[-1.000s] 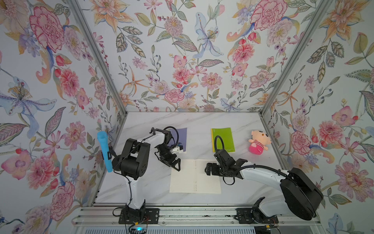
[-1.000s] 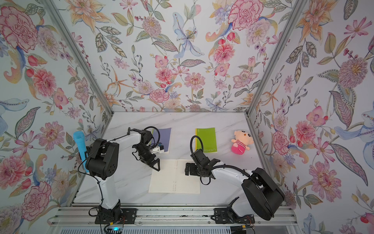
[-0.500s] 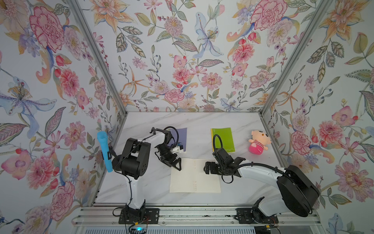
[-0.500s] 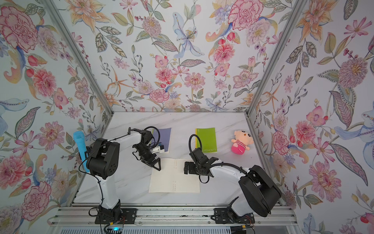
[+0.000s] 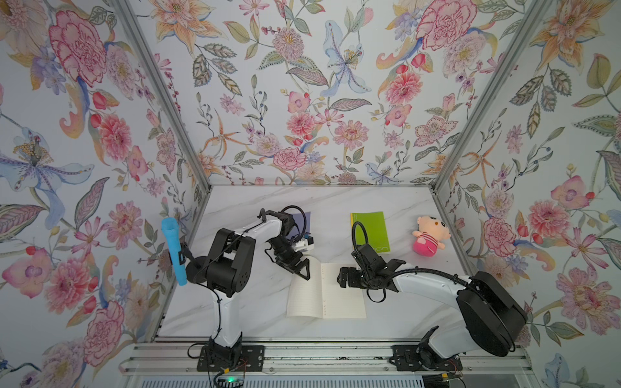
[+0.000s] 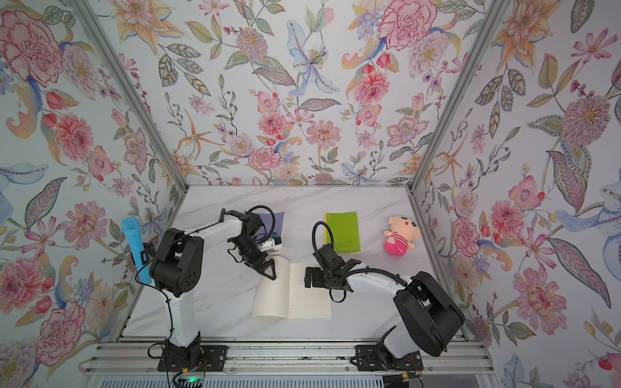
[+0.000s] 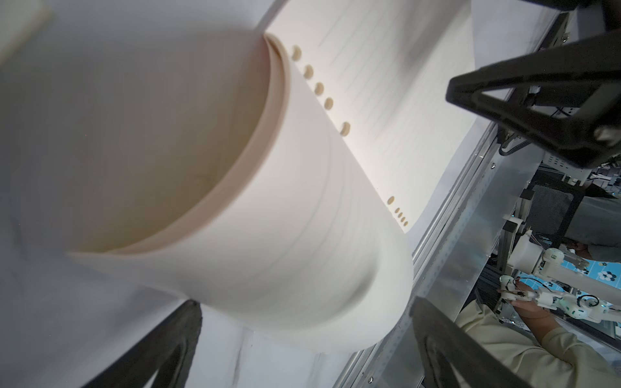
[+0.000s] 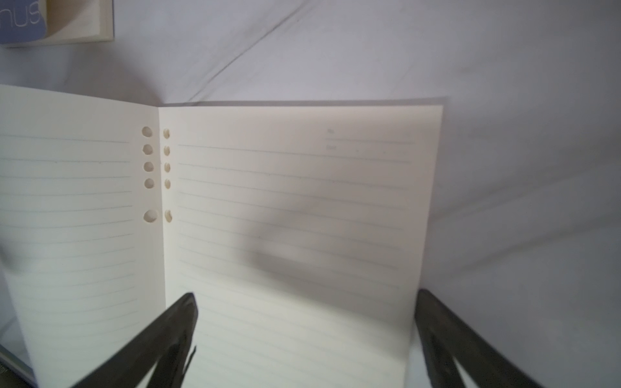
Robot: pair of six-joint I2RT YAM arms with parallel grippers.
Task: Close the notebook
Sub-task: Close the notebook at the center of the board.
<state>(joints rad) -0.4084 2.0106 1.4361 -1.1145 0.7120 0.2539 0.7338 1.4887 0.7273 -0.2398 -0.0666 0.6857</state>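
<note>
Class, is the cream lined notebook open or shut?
Open: the notebook shows two lined pages beside its punched holes, one curling upward.

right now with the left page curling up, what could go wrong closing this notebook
1. The left page of the open cream lined notebook bows between the open jaws of the left end effector. It may slip back or crease instead of folding over.
2. The right end effector sits open over the right page, in the path of the closing leaf. The two end effectors could collide.
</note>
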